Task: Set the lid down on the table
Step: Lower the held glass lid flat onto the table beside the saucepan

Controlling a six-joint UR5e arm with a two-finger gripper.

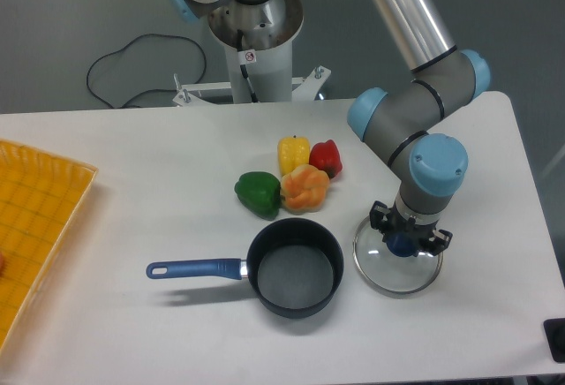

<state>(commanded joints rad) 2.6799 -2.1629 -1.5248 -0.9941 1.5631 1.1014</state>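
Observation:
The lid (397, 272), a clear glass disc with a metal rim, lies low over the white table (132, 155), right of the saucepan; I cannot tell whether it touches the surface. My gripper (403, 242) points straight down over its centre, fingers on either side of the small blue knob (403, 244) and shut on it. The arm's blue-capped wrist hides the back part of the lid.
A dark saucepan (295, 267) with a blue handle (194, 268) stands just left of the lid, nearly touching its rim. Green (257, 192), orange (305, 187), yellow (293, 152) and red (326, 157) peppers cluster behind it. A yellow gridded tray (35, 217) sits at the left edge.

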